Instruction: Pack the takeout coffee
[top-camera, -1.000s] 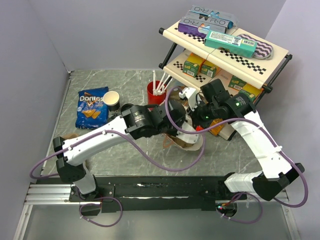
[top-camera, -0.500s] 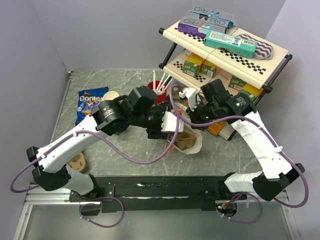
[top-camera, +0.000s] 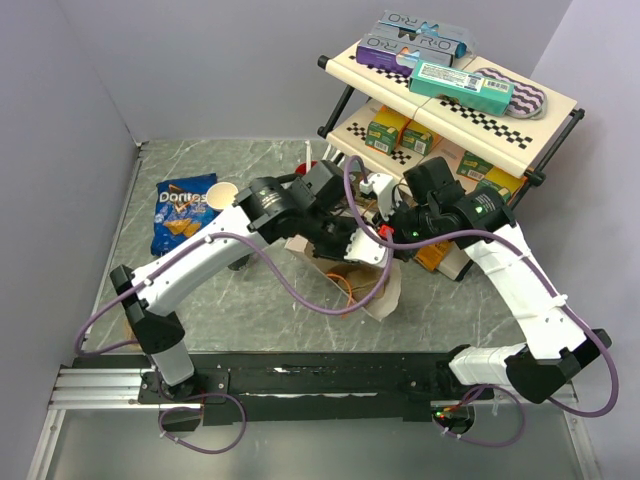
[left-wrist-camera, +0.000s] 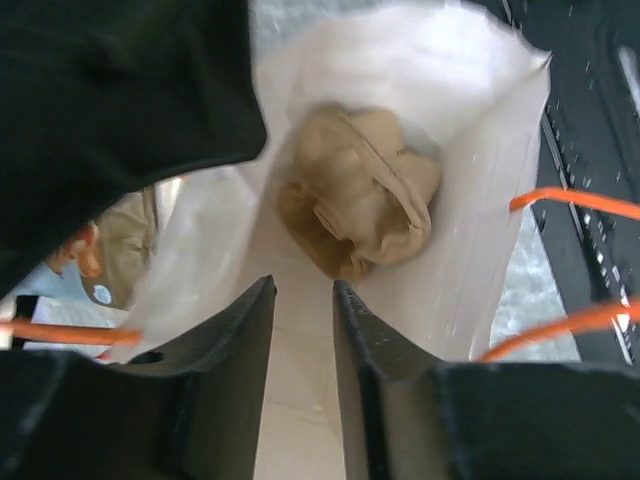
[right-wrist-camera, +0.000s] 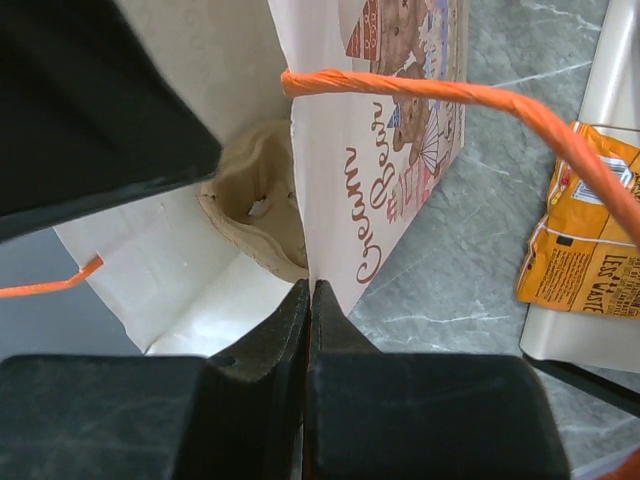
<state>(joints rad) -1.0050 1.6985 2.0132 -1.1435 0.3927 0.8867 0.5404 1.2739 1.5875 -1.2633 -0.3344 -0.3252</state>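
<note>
The takeout coffee (top-camera: 222, 192) stands lidless beside the chip bag at the back left, partly behind my left arm, with neither gripper near it. A white paper bag (top-camera: 383, 291) with orange handles lies at mid-table. My left gripper (top-camera: 364, 249) is at its mouth. In the left wrist view this gripper (left-wrist-camera: 303, 292) is open with nothing between its fingers, pointing at a tan pulp carrier (left-wrist-camera: 360, 190) deep inside the bag (left-wrist-camera: 470, 150). My right gripper (top-camera: 386, 236) is shut on the bag's rim; in its wrist view the gripper (right-wrist-camera: 311, 287) pinches the bag's printed wall (right-wrist-camera: 385, 150).
A blue Doritos bag (top-camera: 181, 214) lies at the back left. A two-tier checkered shelf (top-camera: 450, 95) with boxes stands at the back right. White straws (top-camera: 309, 152) poke up behind my left arm. An orange snack packet (right-wrist-camera: 580, 250) lies right of the bag.
The left gripper went from shut to open, and the tan carrier now lies inside the bag. The left arm stayed over the bag's mouth. The right arm stayed still.
</note>
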